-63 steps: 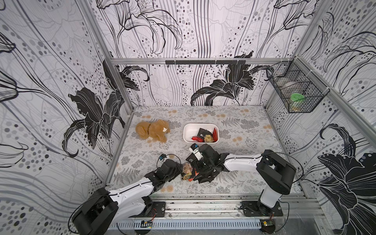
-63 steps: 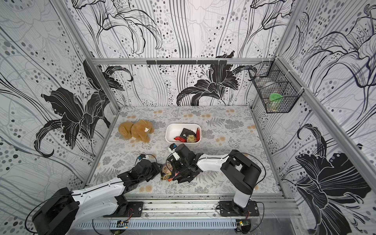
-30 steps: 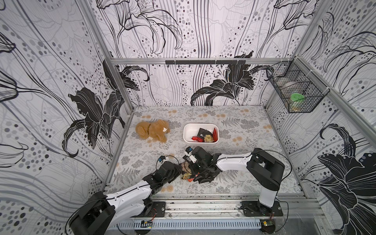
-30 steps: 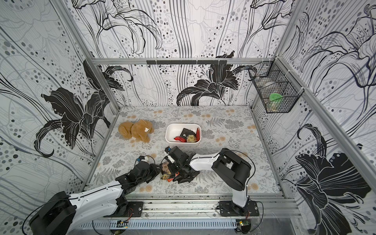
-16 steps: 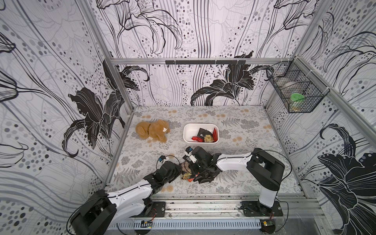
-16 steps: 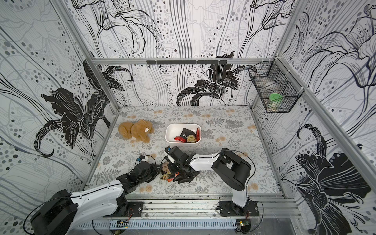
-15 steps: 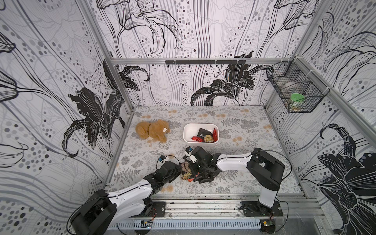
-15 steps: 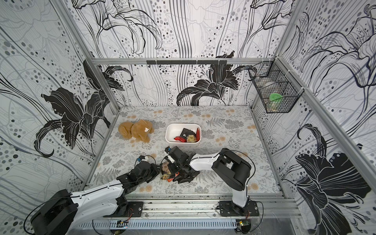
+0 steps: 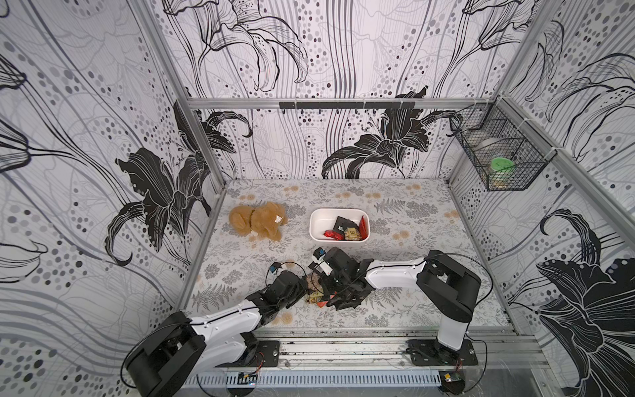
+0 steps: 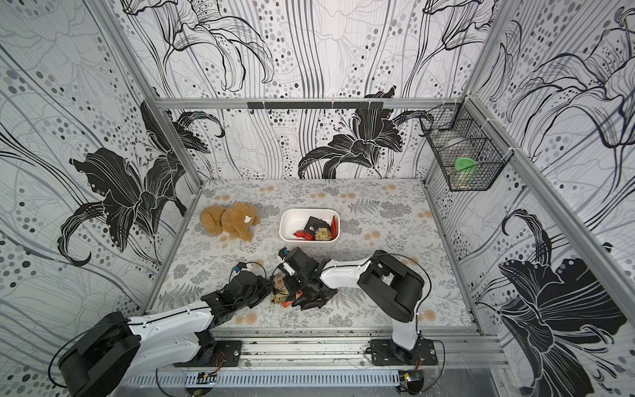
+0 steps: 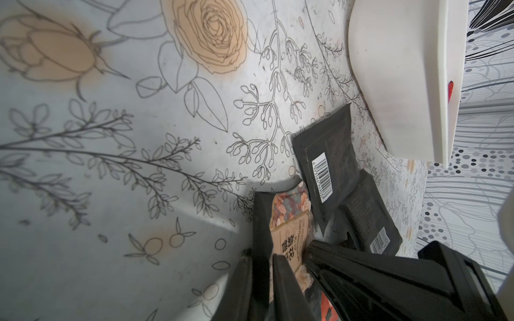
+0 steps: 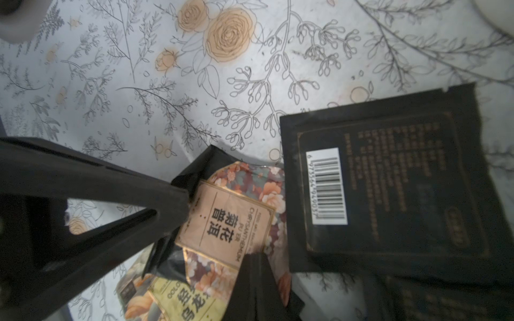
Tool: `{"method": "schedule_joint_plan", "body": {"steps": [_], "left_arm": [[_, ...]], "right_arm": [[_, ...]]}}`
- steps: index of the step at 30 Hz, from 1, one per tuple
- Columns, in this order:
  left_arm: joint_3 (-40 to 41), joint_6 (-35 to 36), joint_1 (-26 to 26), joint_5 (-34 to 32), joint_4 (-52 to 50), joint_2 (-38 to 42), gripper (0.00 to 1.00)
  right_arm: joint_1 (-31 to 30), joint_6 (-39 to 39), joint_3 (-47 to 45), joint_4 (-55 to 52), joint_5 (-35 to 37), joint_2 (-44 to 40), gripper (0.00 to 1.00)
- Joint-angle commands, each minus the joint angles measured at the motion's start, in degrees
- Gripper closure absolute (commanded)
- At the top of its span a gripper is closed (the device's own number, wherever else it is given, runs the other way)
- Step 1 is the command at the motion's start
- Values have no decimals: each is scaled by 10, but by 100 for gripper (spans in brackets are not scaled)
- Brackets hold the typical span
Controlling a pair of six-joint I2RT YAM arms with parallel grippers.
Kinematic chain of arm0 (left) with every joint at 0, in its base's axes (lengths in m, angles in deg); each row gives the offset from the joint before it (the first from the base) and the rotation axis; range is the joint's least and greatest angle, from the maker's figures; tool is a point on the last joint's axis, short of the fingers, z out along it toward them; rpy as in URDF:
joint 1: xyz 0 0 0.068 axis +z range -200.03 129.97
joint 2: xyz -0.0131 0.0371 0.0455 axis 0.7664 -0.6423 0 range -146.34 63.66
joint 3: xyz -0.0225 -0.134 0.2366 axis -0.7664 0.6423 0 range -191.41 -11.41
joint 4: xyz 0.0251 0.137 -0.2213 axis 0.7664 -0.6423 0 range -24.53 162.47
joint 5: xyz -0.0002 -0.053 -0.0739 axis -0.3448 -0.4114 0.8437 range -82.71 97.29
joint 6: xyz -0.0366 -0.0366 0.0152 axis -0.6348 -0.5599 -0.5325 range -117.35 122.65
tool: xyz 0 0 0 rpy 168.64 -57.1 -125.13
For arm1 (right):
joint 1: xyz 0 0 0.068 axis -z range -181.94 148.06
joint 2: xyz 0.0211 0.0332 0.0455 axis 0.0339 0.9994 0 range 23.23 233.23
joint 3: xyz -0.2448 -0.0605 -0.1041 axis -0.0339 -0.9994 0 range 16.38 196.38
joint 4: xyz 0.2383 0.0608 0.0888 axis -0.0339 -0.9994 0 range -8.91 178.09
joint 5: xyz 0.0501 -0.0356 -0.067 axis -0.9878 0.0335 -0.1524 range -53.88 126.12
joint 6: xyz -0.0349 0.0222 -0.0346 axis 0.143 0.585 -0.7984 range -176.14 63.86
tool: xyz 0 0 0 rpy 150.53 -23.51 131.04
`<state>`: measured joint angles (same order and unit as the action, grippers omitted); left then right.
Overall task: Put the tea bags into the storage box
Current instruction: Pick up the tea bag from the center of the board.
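The white storage box (image 9: pixel 338 239) (image 10: pixel 309 242) sits mid-table and holds several tea bags (image 9: pixel 347 229). In front of it lies a loose pile of tea bags (image 9: pixel 315 293) (image 10: pixel 282 290), where both grippers meet. My left gripper (image 11: pixel 262 266) (image 9: pixel 303 288) is shut on the black edge of a floral tea bag (image 11: pixel 289 222) (image 12: pixel 236 211). My right gripper (image 12: pixel 254 268) (image 9: pixel 328 290) is shut, with its tip resting on that same sachet. A black tea bag with a barcode (image 11: pixel 325 158) (image 12: pixel 389 180) lies beside them, toward the storage box (image 11: pixel 403 83).
A brown plush toy (image 9: pixel 257 223) lies left of the box. A black wire basket (image 9: pixel 498 161) hangs on the right wall. Another black sachet (image 11: pixel 370 216) and a yellow-labelled one (image 12: pixel 172 300) lie in the pile. The metal rail (image 9: pixel 343 347) runs along the front edge.
The right arm drew its elbow in toward the pile about two seconds back. Since then both arms have stayed nearly still at the pile.
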<state>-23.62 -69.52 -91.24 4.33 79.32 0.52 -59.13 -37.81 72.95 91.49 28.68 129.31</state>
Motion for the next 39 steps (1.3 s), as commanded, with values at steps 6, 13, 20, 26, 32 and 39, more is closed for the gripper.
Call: {"method": "schedule_joint_plan", "body": {"steps": [6, 13, 20, 26, 32, 39], "left_arm": [[-14, 9, -5, -3, 25, -18, 83], [-12, 13, -6, -11, 27, -39, 81], [-14, 16, -6, -10, 38, -54, 81], [-22, 20, -6, -7, 26, -45, 94], [-36, 32, -6, -4, -28, 2, 100], [-37, 35, -6, -6, -92, 88, 100]], "right_arm": [[1, 1, 0, -24, 2, 5, 100], [1, 3, 1, -25, 1, 10, 100], [1, 4, 2, -22, -2, 13, 100], [1, -1, -21, 3, -7, -15, 100], [1, -5, -64, 42, 11, -76, 100], [1, 8, -142, 94, 122, -186, 94]]}}
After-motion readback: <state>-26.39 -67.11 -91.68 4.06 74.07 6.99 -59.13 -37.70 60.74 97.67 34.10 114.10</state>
